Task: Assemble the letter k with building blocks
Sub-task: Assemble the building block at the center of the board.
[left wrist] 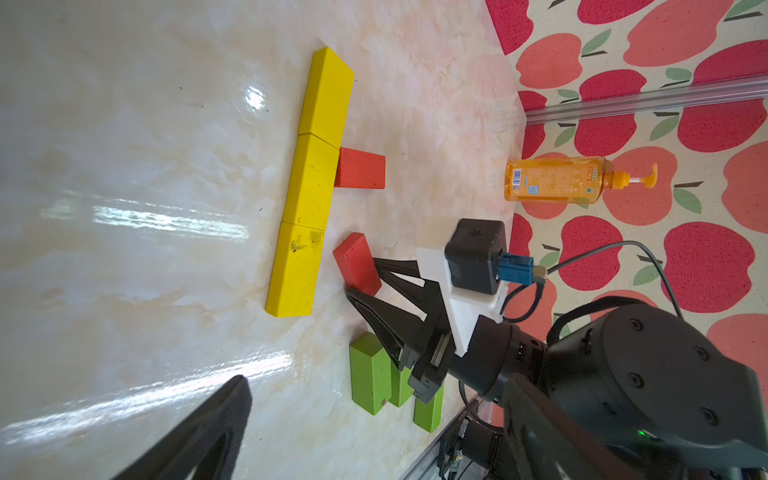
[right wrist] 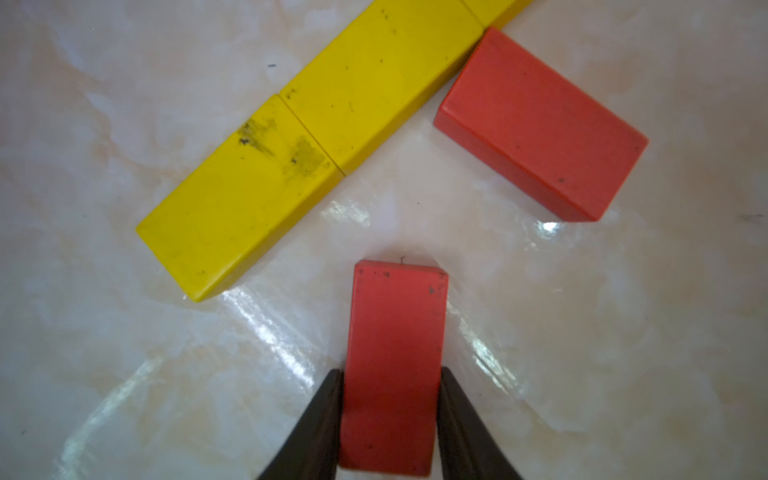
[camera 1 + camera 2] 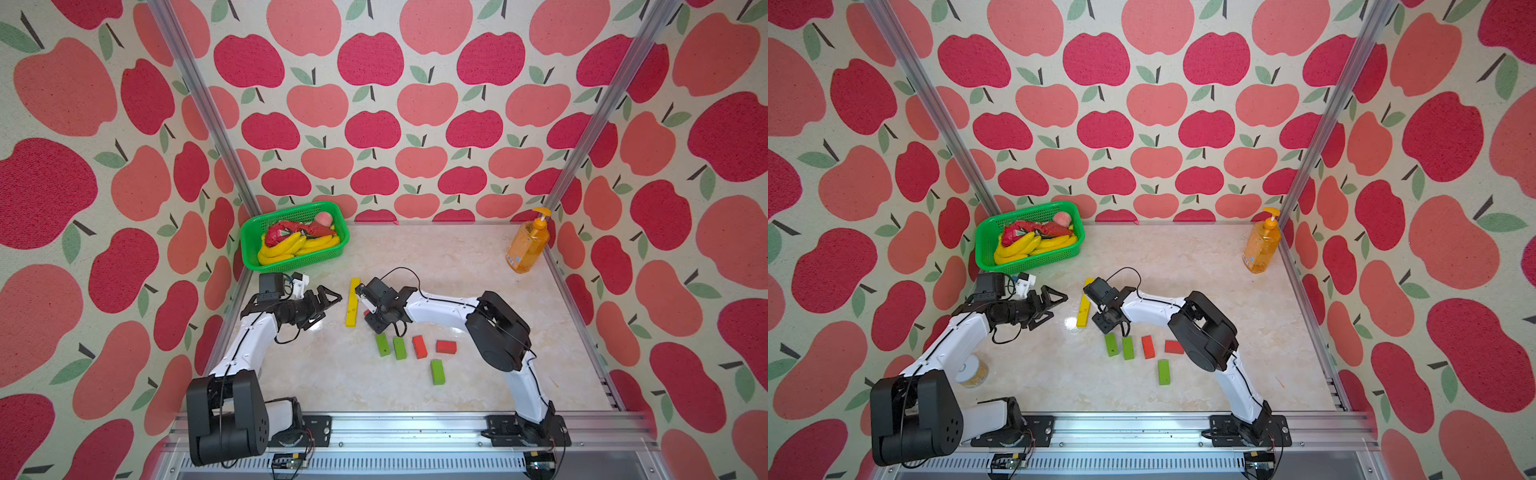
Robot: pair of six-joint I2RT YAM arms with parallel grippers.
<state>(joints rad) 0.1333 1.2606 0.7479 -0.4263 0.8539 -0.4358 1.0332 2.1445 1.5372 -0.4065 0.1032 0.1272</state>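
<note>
A straight yellow bar of three building blocks lies flat mid-table. One red brick touches its right side near the middle. My right gripper is shut on a second red brick, just right of the bar's near end and clear of it. My left gripper hovers open and empty left of the bar. Three green bricks and two red bricks lie loose nearer the front.
A green basket with bananas and other fruit stands at the back left corner. An orange soap bottle stands at the back right by the wall. A small jar sits under my left arm. Apple-patterned walls enclose three sides.
</note>
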